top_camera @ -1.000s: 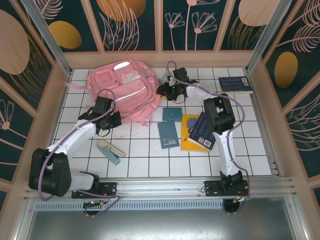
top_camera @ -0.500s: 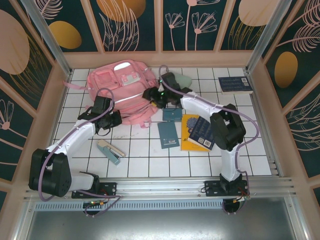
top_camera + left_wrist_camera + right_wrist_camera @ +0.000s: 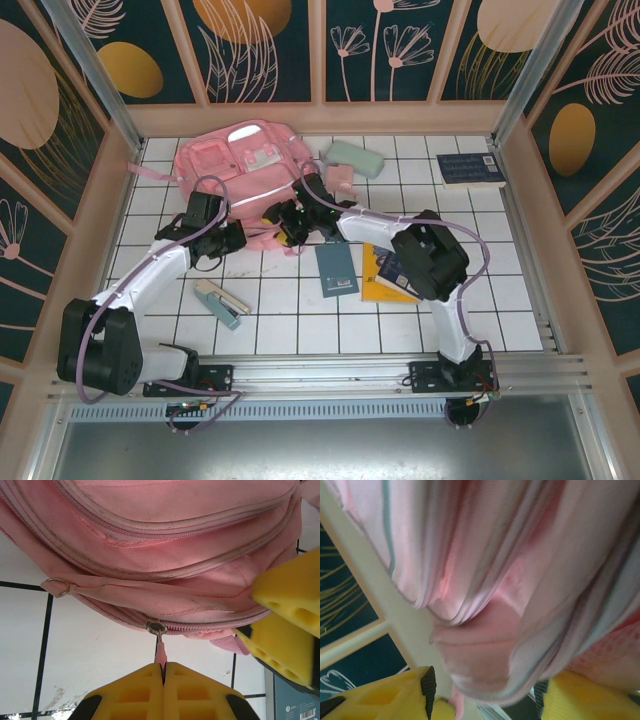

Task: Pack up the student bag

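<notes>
1. Backpack [image 3: 240, 175]: matt pink woven cloth, a little scuffed, with a pale shiny strip across its front.
2. Zip pull [image 3: 157, 630] on the backpack's lower seam: dull metal slider, like the ring [image 3: 56, 586] beside it.
3. Left gripper [image 3: 162, 669] below the backpack: matt yellow plastic.
4. Table [image 3: 300, 310] under the backpack: glossy white tiles.

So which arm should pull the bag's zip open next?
Left. The left fingers are pinched shut on the zipper pull of the pink backpack. The right fingers sit apart around loose bag fabric, off that pull.
</notes>
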{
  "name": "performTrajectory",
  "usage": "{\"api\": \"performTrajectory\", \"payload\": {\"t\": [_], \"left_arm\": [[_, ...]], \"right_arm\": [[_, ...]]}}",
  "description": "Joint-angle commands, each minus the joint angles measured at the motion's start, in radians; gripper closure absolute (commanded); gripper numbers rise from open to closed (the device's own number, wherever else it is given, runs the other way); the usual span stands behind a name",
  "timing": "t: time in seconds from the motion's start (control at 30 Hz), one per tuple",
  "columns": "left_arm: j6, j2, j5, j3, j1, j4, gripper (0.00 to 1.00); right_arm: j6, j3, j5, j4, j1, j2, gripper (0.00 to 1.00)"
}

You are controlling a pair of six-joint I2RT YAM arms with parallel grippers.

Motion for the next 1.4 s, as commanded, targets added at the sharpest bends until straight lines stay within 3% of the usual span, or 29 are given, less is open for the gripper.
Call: {"api": "performTrajectory", "payload": {"t": [0.0, 0.13, 0.3, 0.4, 0.77, 1.13, 1.3, 1.37], "left_arm": [[-0.011, -0.037, 0.046, 0.019, 0.001, 0.038, 1.0], [-0.011, -0.028, 0.048, 0.017, -0.006, 0.029, 1.0], [-0.006, -0.017, -0.033, 0.028, -0.006, 0.0, 1.0], [0.001, -0.004, -0.108, 0.033, -0.005, -0.03, 1.0], [-0.015, 0.058, -0.28, 0.029, -0.005, -0.022, 1.0], [-0.033, 0.127, -0.408, 0.044, 0.004, 0.042, 1.0], [0.023, 0.114, -0.221, 0.026, 0.003, 0.099, 1.0], [0.093, 0.115, -0.13, 0.014, 0.005, 0.107, 0.89]], "right_arm": [[0.056, 0.033, 0.047, -0.002, -0.003, 0.06, 0.47], [0.045, 0.059, 0.072, 0.003, -0.02, 0.093, 0.56], [0.028, 0.031, 0.088, 0.017, -0.051, 0.082, 0.87], [0.003, -0.001, 0.098, 0.022, -0.071, 0.049, 1.0], [-0.056, -0.079, 0.039, 0.091, -0.14, -0.019, 1.0], [-0.1, -0.081, -0.084, 0.152, -0.144, -0.028, 1.0], [-0.124, -0.055, -0.117, 0.134, -0.144, -0.012, 1.0], [-0.14, -0.046, -0.133, 0.138, -0.144, -0.005, 1.0]]}}
